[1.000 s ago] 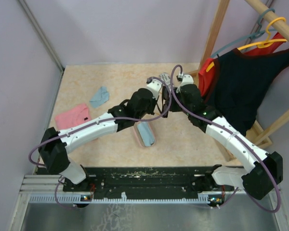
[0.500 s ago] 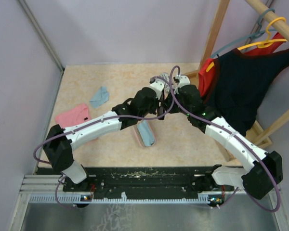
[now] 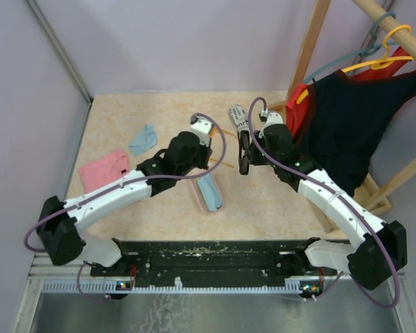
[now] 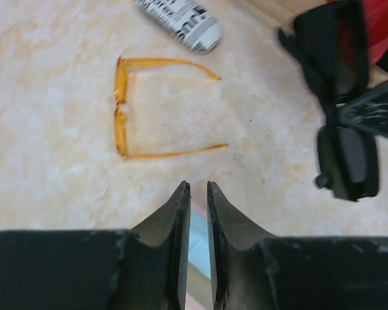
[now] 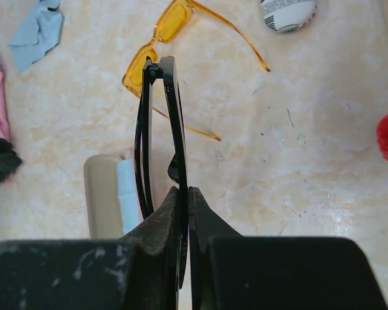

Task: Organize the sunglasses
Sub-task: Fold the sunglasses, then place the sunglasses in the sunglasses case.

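Nearest the arm bases, the pink oblong case [image 3: 209, 194] lies open on the table [image 3: 159, 111], its pale blue lining facing up. Just beyond it, the left gripper [image 4: 197, 187] hangs above the table with its jaws parted by only a narrow slit and nothing between them. To its right, the right gripper [image 5: 186, 190] is clamped on the black sunglasses [image 4: 336, 51], holding them off the table with the arms folded against the dark lenses; its fingers [image 5: 171, 213] pinch the frame in the middle, so the pair stands on edge. Between the two grippers and a little farther back, the orange sunglasses [image 4: 121, 129] rest on the table with both thin arms unfolded, touched by neither gripper. Beyond them, toward the far right, sits the black-and-white printed case [image 4: 187, 22], apart from the orange pair. Well off to the left lie a pink cloth [image 3: 104, 168] and, farther back, a light blue cloth [image 3: 144, 139]
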Robot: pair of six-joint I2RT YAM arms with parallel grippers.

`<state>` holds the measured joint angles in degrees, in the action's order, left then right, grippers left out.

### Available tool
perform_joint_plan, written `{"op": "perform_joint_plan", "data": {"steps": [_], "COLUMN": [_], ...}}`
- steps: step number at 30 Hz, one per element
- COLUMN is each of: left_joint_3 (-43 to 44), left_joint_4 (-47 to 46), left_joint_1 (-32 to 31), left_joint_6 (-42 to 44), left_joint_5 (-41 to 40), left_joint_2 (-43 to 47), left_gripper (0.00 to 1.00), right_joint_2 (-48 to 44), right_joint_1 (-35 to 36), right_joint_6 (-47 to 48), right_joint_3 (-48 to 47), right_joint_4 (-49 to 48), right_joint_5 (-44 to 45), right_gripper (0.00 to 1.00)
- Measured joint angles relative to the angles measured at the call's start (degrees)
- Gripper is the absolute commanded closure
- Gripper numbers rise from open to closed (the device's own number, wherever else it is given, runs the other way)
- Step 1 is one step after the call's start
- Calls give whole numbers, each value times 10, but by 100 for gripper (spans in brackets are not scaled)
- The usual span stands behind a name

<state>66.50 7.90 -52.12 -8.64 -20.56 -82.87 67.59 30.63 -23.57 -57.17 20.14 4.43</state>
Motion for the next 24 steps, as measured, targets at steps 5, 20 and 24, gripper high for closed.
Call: {"op": "perform_joint_plan", "data": {"steps": [5, 20, 24], "left_joint_3": [-117, -343, -374], "left_joint_4": [-26, -90, -114], "left_joint_1": [74, 110, 110], "left_joint_6": [-65, -261, -301], "left_joint_5": [48, 116, 129], "left_joint_2": [96, 165, 167], "left_gripper": [58, 46, 46], "right_joint_2": [-12, 54, 84], "right_joint_1": [-9, 10, 42], "right_joint_6": [19, 55, 53], "right_joint_3": [10, 17, 17], "right_joint_4": [23, 17, 18], "right_joint_5": [-6, -155, -156], "right_gripper": [100, 100, 100]}}
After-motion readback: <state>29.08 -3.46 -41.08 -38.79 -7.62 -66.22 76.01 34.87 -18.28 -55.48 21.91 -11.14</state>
